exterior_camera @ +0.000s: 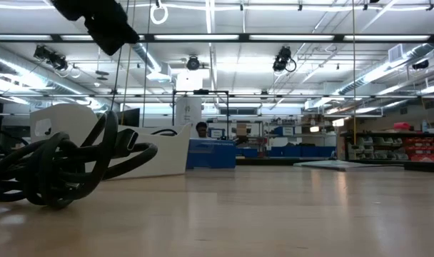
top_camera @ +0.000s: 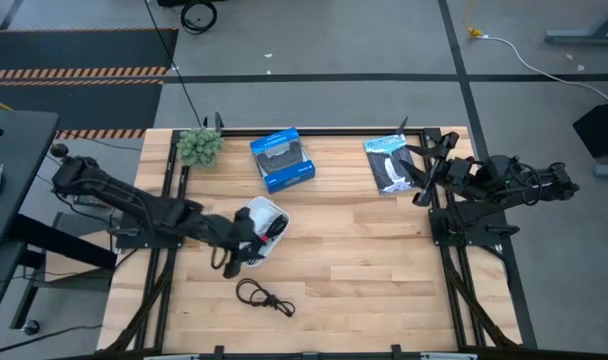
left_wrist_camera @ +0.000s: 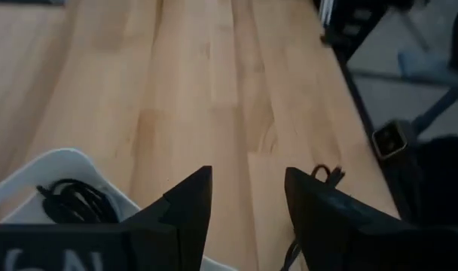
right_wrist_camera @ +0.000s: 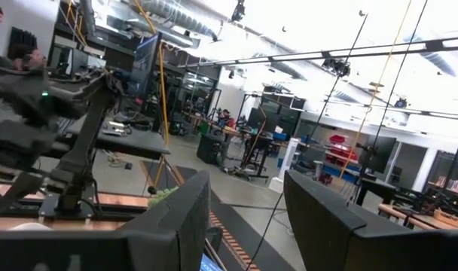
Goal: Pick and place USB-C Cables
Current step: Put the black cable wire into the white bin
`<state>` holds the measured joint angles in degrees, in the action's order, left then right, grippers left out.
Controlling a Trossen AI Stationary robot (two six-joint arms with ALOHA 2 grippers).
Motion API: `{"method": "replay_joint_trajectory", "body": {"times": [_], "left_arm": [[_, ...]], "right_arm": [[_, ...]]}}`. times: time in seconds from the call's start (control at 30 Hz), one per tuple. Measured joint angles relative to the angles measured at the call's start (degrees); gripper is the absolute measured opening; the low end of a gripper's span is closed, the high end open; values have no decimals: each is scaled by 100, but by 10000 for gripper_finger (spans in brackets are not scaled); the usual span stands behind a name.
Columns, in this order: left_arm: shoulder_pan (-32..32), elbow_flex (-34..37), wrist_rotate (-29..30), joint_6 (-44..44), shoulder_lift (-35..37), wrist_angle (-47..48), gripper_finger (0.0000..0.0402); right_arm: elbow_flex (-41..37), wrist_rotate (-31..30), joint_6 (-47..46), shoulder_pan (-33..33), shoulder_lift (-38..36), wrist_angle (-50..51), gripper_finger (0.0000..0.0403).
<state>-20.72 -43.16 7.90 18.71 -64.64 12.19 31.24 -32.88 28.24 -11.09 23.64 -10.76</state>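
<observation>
A white tray point(top_camera: 267, 214) sits left of the table's middle and holds coiled cables, one black with red point(top_camera: 273, 228). In the left wrist view a black cable point(left_wrist_camera: 71, 200) lies inside the tray point(left_wrist_camera: 41, 169). Another black USB-C cable point(top_camera: 264, 297) lies coiled on the wood nearer the near edge; it also shows in the low view point(exterior_camera: 53, 168) and beside a finger in the left wrist view point(left_wrist_camera: 322, 175). My left gripper point(top_camera: 246, 250) point(left_wrist_camera: 248, 181) hovers open and empty over the tray's near edge. My right gripper point(top_camera: 419, 180) point(right_wrist_camera: 246, 184) waits open at the right side.
A blue box with a black picture point(top_camera: 282, 159) and a dark flat booklet with a white picture point(top_camera: 389, 163) lie near the far edge. A small green plant point(top_camera: 199, 146) stands at the far left corner. Bare wood point(top_camera: 374, 270) stretches to the right of the loose cable.
</observation>
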Motion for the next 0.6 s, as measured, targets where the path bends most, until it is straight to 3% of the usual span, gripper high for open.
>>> {"method": "replay_joint_trajectory", "body": {"times": [0.27, 0.6], "left_arm": [[-408, -1182, 1, -286, -1303, 608, 182], [-741, -2583, -4, -403, -2587, 2150, 267]], "right_arm": [[-1, 0, 44, 0, 0, 2, 176], [-1, 1, 44, 0, 2, 4, 176]]}}
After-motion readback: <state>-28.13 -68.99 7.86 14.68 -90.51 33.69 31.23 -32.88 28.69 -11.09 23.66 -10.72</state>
